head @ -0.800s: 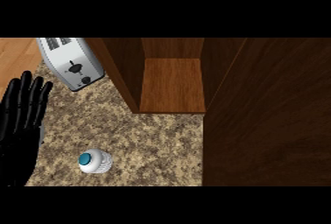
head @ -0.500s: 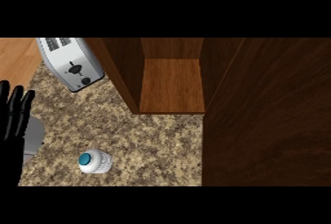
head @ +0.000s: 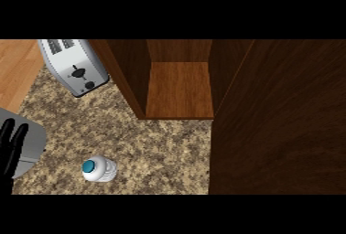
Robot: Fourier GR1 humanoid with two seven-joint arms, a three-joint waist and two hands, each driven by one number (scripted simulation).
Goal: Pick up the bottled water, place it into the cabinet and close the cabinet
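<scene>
Granite tabletop (head: 155,137): we find bottled water (head: 99,168) upright, cap up, untouched. Left robot hand (head: 11,148) just left of it, fingers straight, apart, nearer. Cabinet (head: 179,87) open beyond.

We see a speckled granite counter (head: 155,141): the bottled water (head: 99,169) stands just right of our left hand (head: 11,148), the toaster (head: 74,66) farther beyond it.
</scene>
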